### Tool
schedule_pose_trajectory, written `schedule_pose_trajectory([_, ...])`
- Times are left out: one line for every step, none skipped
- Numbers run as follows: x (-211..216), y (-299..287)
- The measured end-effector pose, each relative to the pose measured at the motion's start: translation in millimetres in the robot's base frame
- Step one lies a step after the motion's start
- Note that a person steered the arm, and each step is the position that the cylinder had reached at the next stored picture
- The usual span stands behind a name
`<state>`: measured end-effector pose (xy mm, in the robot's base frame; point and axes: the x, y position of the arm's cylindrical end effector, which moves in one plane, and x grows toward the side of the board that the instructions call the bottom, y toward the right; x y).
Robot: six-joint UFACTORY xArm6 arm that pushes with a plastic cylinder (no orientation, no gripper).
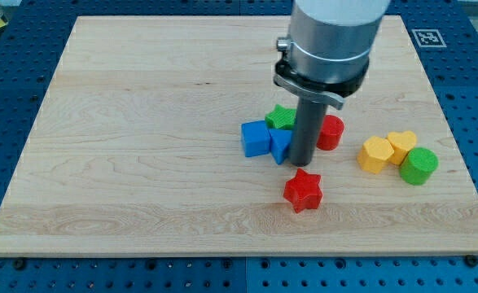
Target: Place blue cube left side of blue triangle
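Note:
The blue cube (256, 137) sits near the board's middle. The blue triangle (281, 146) is directly to its right, touching it, and is partly hidden by my rod. My tip (302, 160) rests on the board at the triangle's right edge, just above the red star (304, 190). A green star (282, 117) lies behind the triangle, partly hidden by the rod.
A red cylinder (331, 132) stands right of the rod. Two yellow blocks, one a hexagon (374, 154) and one a heart (401, 145), and a green cylinder (418, 166) cluster at the view's right. The wooden board (141, 122) lies on a blue pegboard.

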<state>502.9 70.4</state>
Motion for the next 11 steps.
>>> schedule_pose_trajectory([-3,-16])
schedule_pose_trajectory([-15,-36])
schedule_pose_trajectory([-26,-51])
schedule_pose_trajectory([-27,-42])
schedule_pose_trajectory([-27,-16])
schedule_pose_trajectory([-23,-1])
schedule_pose_trajectory([27,-32])
schedule_pose_trajectory([31,-72])
schedule_pose_trajectory([4,-73])
schedule_pose_trajectory([-22,-75])
schedule_pose_trajectory([-36,-85])
